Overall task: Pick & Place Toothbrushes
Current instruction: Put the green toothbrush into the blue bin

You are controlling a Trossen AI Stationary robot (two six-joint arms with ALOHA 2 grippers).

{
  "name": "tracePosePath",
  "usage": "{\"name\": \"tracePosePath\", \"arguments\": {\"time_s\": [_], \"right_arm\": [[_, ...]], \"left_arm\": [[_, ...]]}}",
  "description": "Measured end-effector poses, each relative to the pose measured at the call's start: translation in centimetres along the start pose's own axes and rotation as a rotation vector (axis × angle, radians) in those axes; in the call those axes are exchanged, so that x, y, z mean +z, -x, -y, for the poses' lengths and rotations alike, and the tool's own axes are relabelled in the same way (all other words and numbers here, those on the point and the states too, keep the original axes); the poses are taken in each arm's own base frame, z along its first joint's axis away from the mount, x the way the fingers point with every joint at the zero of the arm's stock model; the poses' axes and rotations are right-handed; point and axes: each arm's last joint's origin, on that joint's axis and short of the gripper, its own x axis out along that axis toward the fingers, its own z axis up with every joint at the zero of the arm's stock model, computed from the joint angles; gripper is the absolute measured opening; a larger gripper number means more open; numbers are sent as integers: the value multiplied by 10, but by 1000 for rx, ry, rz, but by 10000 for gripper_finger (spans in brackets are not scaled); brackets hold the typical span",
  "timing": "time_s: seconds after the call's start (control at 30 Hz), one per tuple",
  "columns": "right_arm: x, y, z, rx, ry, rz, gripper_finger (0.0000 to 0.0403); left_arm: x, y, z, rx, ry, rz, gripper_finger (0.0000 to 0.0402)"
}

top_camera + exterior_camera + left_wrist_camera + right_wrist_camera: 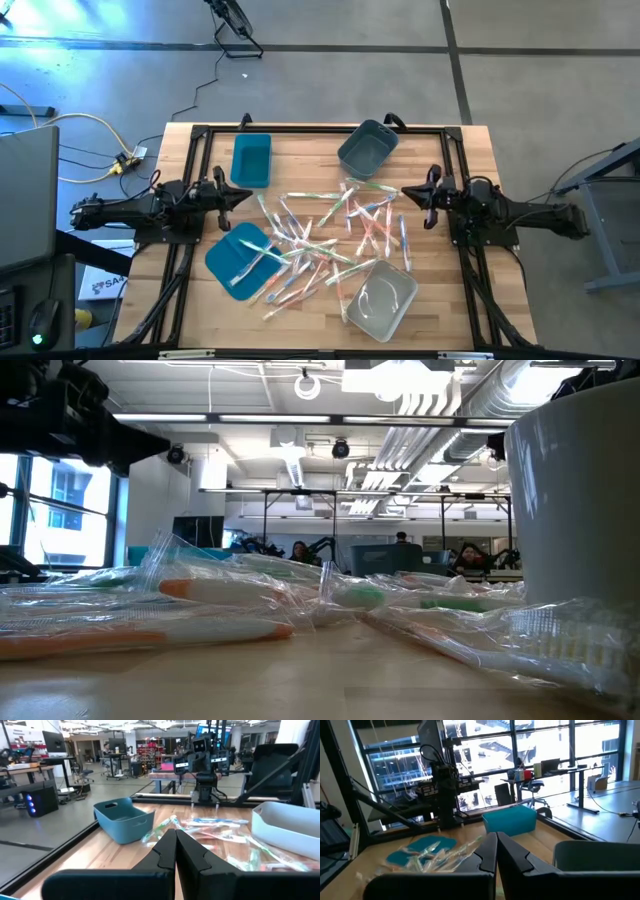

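Waiting at the table's sides, left gripper [243,194] and right gripper [408,194] both pressed together, empty.
Risking a multi-grab or snag: wrapped toothbrushes [330,245] heaped, overlapping, some lying across the teal lid [232,259].

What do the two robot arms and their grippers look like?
Both are dark, nearly black, jointed arms on black frame rails. The left gripper and the right gripper each have two matte black, angular fingers that taper to a point. No coloured markings show.
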Motion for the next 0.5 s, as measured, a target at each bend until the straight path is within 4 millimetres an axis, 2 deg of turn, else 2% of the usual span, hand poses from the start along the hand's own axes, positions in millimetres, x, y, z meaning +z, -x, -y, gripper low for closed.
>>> {"name": "tracePosePath", "arguments": {"time_s": [0.5], "right_arm": [[31, -22, -7, -12, 39, -94, 3]], "left_arm": [[1, 0, 0, 8, -4, 4, 0]]}}
